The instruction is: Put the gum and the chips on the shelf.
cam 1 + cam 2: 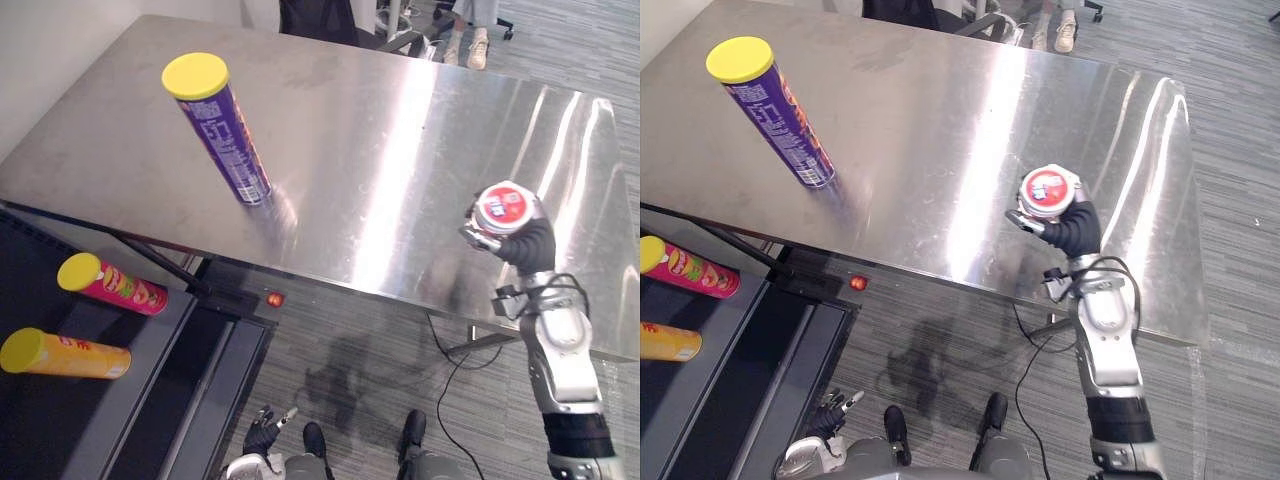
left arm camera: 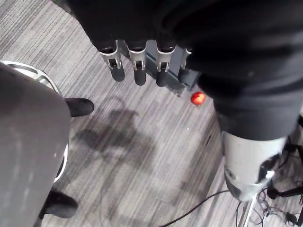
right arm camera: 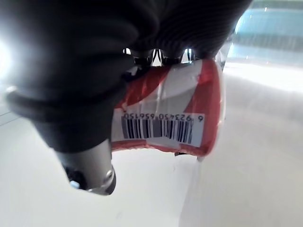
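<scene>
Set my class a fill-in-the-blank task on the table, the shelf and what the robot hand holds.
1. The purple chips can standing on the steel table has a ____ lid.
2. The right robot hand is curled round a gum container that is red and ____.
3. On the dark shelf, the pink can and the orange can both stand ____.

Missing words: yellow; white; upright.

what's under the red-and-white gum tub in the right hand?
Shiny steel table. The right hand curls its fingers round the red-and-white gum tub, covering its base; contact with the table can't be told.
</scene>
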{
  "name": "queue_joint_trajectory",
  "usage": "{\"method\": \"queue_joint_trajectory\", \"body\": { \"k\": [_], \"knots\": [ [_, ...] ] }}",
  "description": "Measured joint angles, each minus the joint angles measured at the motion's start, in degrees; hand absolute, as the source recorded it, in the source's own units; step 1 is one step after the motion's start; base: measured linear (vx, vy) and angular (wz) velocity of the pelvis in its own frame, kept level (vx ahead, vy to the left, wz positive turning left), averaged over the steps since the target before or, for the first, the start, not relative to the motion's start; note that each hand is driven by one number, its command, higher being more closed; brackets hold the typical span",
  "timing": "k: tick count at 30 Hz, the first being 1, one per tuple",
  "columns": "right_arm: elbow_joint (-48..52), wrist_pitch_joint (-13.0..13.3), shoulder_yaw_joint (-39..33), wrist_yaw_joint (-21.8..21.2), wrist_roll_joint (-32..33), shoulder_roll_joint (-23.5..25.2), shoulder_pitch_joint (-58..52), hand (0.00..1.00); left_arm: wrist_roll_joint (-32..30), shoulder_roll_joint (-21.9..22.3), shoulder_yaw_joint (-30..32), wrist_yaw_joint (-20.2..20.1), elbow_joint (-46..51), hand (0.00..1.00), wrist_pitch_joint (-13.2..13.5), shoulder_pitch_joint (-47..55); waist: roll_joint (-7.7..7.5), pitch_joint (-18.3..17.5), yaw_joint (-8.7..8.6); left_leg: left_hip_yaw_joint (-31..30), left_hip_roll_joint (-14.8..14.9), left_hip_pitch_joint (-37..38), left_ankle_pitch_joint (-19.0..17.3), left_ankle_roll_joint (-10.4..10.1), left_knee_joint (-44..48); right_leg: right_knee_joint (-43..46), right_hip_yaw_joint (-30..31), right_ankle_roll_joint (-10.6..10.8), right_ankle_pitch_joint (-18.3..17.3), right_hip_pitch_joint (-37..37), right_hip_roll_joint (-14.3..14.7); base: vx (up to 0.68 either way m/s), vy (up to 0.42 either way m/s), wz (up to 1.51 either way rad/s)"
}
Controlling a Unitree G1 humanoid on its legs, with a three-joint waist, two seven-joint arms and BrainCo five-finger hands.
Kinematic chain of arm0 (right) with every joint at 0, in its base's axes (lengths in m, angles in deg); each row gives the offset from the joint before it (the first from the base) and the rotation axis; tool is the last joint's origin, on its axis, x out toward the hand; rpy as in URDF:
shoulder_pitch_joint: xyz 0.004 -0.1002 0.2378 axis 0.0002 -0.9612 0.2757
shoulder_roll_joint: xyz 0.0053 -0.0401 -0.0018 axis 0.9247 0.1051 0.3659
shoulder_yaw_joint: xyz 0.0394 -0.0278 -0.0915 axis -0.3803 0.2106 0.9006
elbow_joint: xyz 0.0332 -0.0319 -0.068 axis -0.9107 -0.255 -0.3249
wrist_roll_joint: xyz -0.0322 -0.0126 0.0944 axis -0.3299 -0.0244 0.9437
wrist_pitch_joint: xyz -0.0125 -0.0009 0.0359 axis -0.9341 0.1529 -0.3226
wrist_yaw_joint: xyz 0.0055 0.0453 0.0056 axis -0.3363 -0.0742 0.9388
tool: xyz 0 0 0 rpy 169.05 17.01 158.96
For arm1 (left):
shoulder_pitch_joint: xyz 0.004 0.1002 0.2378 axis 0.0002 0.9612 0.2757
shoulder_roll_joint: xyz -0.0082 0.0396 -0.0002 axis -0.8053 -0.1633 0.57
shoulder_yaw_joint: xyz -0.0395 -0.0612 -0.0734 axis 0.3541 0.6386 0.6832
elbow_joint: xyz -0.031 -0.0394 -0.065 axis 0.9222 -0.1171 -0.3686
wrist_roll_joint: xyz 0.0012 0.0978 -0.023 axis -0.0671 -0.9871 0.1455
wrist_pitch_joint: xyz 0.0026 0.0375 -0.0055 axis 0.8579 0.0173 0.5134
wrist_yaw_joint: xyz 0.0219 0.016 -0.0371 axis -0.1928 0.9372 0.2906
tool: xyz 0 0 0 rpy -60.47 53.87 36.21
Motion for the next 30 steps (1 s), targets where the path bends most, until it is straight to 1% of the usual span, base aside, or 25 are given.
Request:
{"method": "queue_joint_trajectory", "body": {
  "k": [2, 4, 9, 10, 11, 17, 25, 27, 28, 29, 30],
  "knots": [
    [1.4, 0.0, -1.6, -0.2, 1.1, 0.9, -2.1, 1.00, -0.3, 0.0, 0.4, 0.0, -0.1, 0.00, 0.0, 0.0, -0.01, 0.0, -0.53, 0.1, 0.0, 0.4, 0.0, 0.0, -0.1, -0.1, 0.2, 0.0, 0.0, 0.2, 0.1, -0.07, -0.051, -0.08],
    [2.5, 0.0, -2.8, -0.3, 1.1, 2.2, -4.3, 1.00, -0.6, 0.1, 0.4, 0.0, -0.2, 0.00, 0.0, 0.0, -0.07, -0.1, -0.71, 0.1, 0.1, 0.9, -0.2, -0.1, -0.1, -0.6, 0.5, 0.0, 0.0, 0.8, 0.2, -0.09, -0.057, -0.08],
    [4.9, 0.1, -2.8, -2.6, 3.4, 3.8, -9.5, 1.00, -2.0, 0.2, 0.9, 0.0, -1.6, 0.00, 0.0, 0.0, -0.37, -1.8, -0.75, 0.5, 0.3, 1.5, -0.4, 0.1, -0.7, -0.8, 1.4, 0.0, 0.0, 0.8, 0.8, -0.08, -0.053, -0.08],
    [5.3, 0.1, -2.8, -2.6, 3.4, 3.9, -9.9, 1.00, -2.1, 0.2, 0.9, 0.0, -1.7, 0.00, 0.0, 0.0, -0.34, -2.0, -0.77, 0.6, 0.3, 1.6, -0.4, 0.1, -0.8, -0.8, 1.4, 0.0, 0.0, 0.7, 0.8, -0.01, -0.017, -0.14],
    [6.7, 0.1, -2.7, -3.4, 3.5, 4.1, -11.4, 1.00, -2.2, 0.1, 0.9, 0.0, -2.1, 0.00, 0.0, 0.3, -0.48, -3.2, -0.99, 1.3, 0.2, 2.0, -0.4, 0.0, -1.0, -0.7, 1.7, 0.0, 0.0, 0.7, 0.8, -0.01, -0.016, -0.15],
    [7.9, 0.0, -2.2, -4.5, 4.5, 4.2, -13.0, 1.00, -2.4, 0.1, 0.9, -0.2, -2.4, 0.00, -0.1, 0.8, -1.02, -4.2, -1.79, 1.7, -0.2, 2.8, -0.4, 0.1, -1.1, -0.7, 2.7, 0.0, 0.1, 1.0, 0.9, 0.00, -0.016, -0.06],
    [7.6, 0.0, -1.7, -4.5, 5.0, 4.3, -14.6, 1.00, -2.5, 0.2, 0.7, 0.0, -2.4, 0.00, -0.1, 1.1, -0.77, -4.9, -1.51, 1.8, 0.0, 3.9, -0.4, 0.1, -0.8, -0.3, 3.1, 0.0, 0.0, 2.0, 0.6, -0.03, -0.032, -0.02],
    [6.7, 0.0, -1.5, -4.5, 4.9, 4.3, -15.0, 1.00, -2.4, 0.3, 0.3, 0.0, -2.4, 0.00, -0.2, 1.1, -0.32, -4.8, -1.08, 1.8, 0.3, 3.5, -1.1, 0.2, 0.7, 4.0, 3.2, -0.2, -1.9, 0.1, 0.2, -0.05, -0.011, -0.02],
    [5.1, 0.0, -0.9, -4.4, 4.9, 4.3, -14.8, 1.00, -2.2, 0.2, -0.5, 0.0, -2.4, 0.00, -0.2, 1.0, -0.05, -4.6, -0.87, 1.6, 0.4, 3.1, -1.9, 0.2, 2.3, 9.8, 3.4, -0.2, -4.8, -2.1, -0.8, -0.06, -0.004, 0.13],
    [3.4, 0.0, 0.7, -3.9, 4.9, 4.4, -14.7, 1.00, -1.6, 0.1, -1.0, 0.0, -2.4, 0.00, -0.2, 1.0, -0.10, -4.6, -0.71, 1.2, 0.3, 2.3, -3.0, 0.5, 4.7, 15.4, 3.3, -0.2, -7.8, -3.9, -2.2, -0.06, -0.010, 0.20],
    [2.4, 0.0, 1.6, -3.8, 4.9, 4.3, -14.3, 1.00, -1.4, 0.2, -0.9, 0.0, -2.4, 0.00, -0.3, 1.0, -0.14, -4.6, -0.44, 0.9, 0.2, 1.8, -3.5, 0.5, 5.8, 17.5, 3.3, -0.1, -9.0, -4.5, -2.6, -0.09, -0.041, 0.39]
  ]
}}
